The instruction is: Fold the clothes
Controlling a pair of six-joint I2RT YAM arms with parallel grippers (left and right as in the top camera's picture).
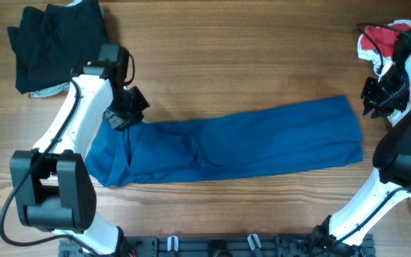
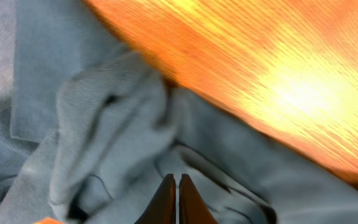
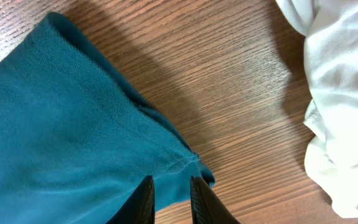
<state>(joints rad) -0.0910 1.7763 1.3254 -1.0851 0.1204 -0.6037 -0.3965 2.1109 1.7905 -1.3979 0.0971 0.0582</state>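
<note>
While the blue shirt [image 1: 241, 143] is spread across frame ctr, left gripper [image 2: 177, 183] is seen pressed together at its bunched end, mid-left; right gripper [image 3: 169, 190] is held slightly parted over its corner.

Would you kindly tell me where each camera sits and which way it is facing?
Overhead: above the table, looking down on the blue shirt; left arm, right arm show.
Left wrist: on the left arm, looking down past its closed jaws at bunched blue cloth.
Right wrist: on the right arm, looking down past its parted jaws at the shirt's corner and a white garment.
Shared: all see the shirt.
</note>
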